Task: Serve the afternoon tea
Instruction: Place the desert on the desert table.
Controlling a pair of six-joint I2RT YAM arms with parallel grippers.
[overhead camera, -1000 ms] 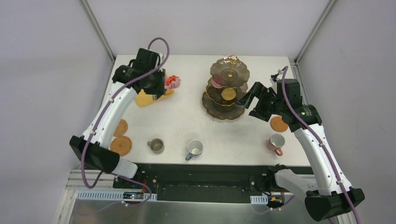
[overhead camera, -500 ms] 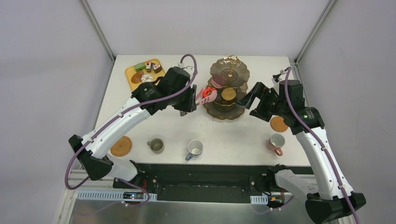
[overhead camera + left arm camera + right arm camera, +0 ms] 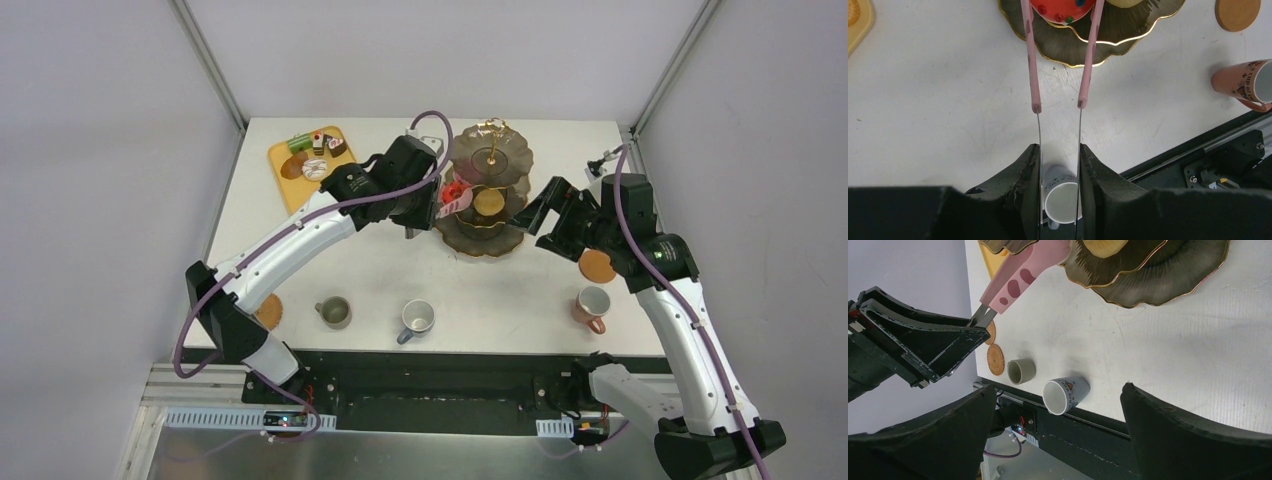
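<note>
My left gripper point(image 3: 420, 207) is shut on the metal stems of the pink-handled tongs point(image 3: 447, 203), also in the left wrist view point(image 3: 1058, 150). The tongs point(image 3: 1030, 55) grip a red doughnut point(image 3: 457, 190) with coloured dots point(image 3: 1060, 7) at the left edge of the middle tier of the dark gold-rimmed stand point(image 3: 470, 242). A yellow macaron point(image 3: 488, 201) lies on that tier. My right gripper point(image 3: 541, 214) is open and empty just right of the stand point(image 3: 1168, 285). Olive point(image 3: 334, 312), grey-blue point(image 3: 417, 319) and pink point(image 3: 592, 305) mugs stand near the front edge.
The yellow-orange tray point(image 3: 285, 180) at the back left holds small cakes and a doughnut. One brown coaster point(image 3: 597, 265) lies behind the pink mug; another point(image 3: 270, 312) shows partly under the left arm. Two coasters point(image 3: 995, 359) show in the right wrist view.
My left arm has swung right from the tray, carrying the red doughnut in the tongs to the stand's middle tier. My right arm has hardly moved.
</note>
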